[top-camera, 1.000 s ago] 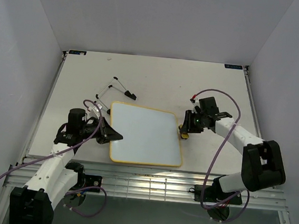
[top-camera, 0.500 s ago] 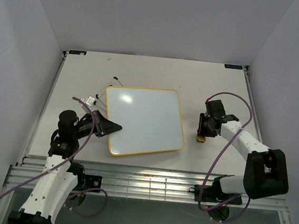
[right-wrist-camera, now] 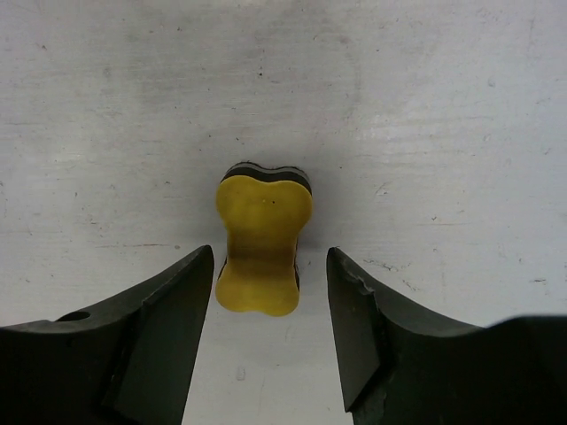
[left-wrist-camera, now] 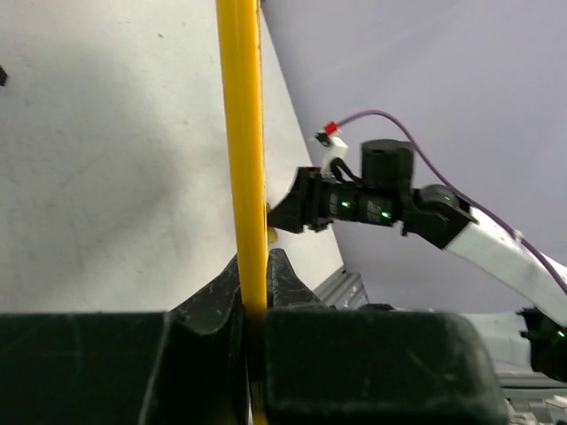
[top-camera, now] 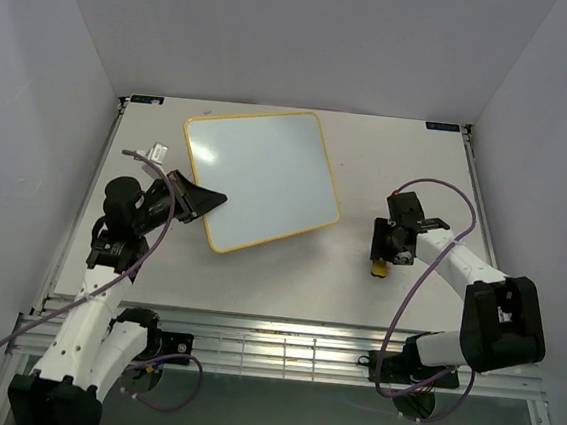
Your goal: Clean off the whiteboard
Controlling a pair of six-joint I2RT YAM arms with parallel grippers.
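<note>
A whiteboard (top-camera: 260, 175) with a thin yellow frame sits over the far left part of the table (top-camera: 419, 165). One of its corners reaches toward the far left corner of the worktop. It appears tilted and lifted off the surface. Its white face shows no writing in the overhead view.

The left gripper (top-camera: 204, 203) is clamped on the board's near left edge. In the left wrist view the yellow frame runs straight up from between the closed fingers.

Well apart, near the right edge of the table, a small yellow eraser (top-camera: 381, 268) lies flat on the surface. The right gripper (top-camera: 382, 257) hangs over it with its fingers spread apart, one on each side. In the right wrist view neither finger is touching it.

Since the face looks clean, the wiping seems finished and the eraser set down. The next move likely calls for the left arm to lower the board flat onto the table and let go.
</note>
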